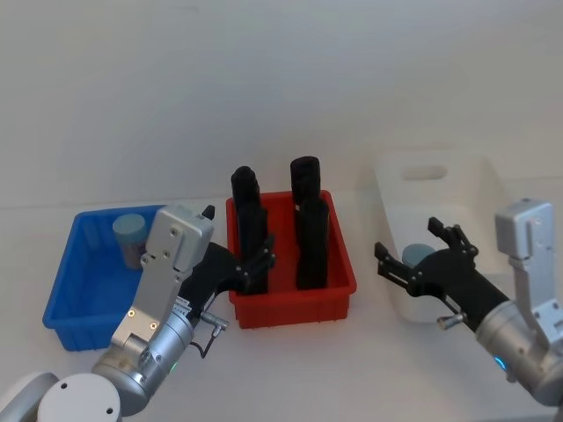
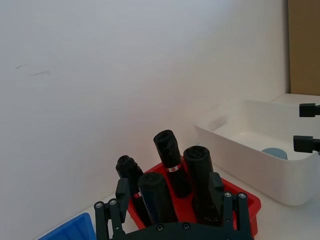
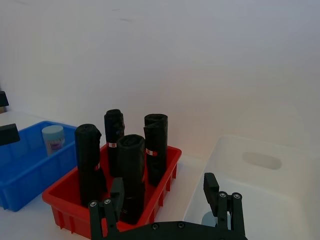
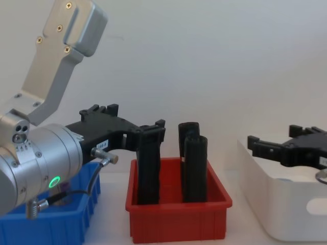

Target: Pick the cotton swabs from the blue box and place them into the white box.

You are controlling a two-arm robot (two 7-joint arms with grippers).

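One swab jar (image 1: 130,237) stands upright, lid up, in the far part of the blue box (image 1: 62,286), and the left hand (image 1: 257,264) is clearly the nearer one. But that hand hangs wide open and empty at the left edge of the red bin (image 1: 290,309), so the jar lies to its left and a little toward the wall. Over on the other side, the right hand (image 1: 422,262) hovers above the white box (image 1: 440,180) with fingers spread and nothing in them. A second swab jar (image 1: 417,254) sits inside, just beneath it. Four tall black objects (image 1: 312,237) stand in the red bin. By the look of it, one jar to go.
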